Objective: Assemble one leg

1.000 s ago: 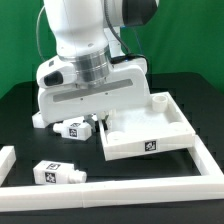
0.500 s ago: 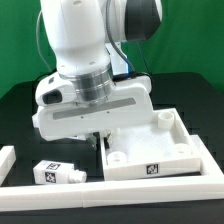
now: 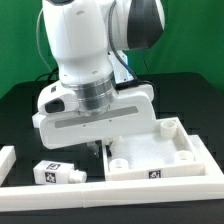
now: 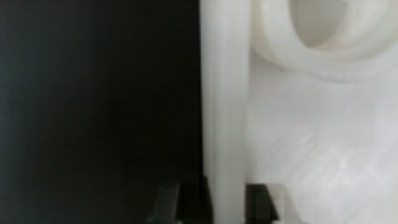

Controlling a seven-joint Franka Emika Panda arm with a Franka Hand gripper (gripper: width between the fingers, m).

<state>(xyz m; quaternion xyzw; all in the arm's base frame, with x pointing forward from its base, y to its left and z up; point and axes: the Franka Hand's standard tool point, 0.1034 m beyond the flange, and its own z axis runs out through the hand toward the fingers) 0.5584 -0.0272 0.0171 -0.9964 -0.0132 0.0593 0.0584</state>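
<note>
One leg [image 3: 55,172], a small white post with a black-and-white tag, lies on the black table at the front of the exterior view's left. My gripper [image 3: 98,148] is apart from it, low at the near left edge of the large white square panel [image 3: 155,152]. In the wrist view the two dark fingertips [image 4: 171,203] straddle the panel's raised rim [image 4: 221,110], one on each side and touching it; the gripper [image 4: 217,205] is shut on that rim. A round corner hole [image 4: 338,30] of the panel shows beside the rim. No leg shows in the wrist view.
A white rail [image 3: 110,189] runs along the table's front edge, just in front of the panel. A short white piece [image 3: 5,156] stands at the far left. The arm's body hides the table behind the gripper.
The panel has slid toward the front rail and turned a little with my gripper at its rim. A second tagged leg seen beside the gripper before is now hidden behind the arm.
</note>
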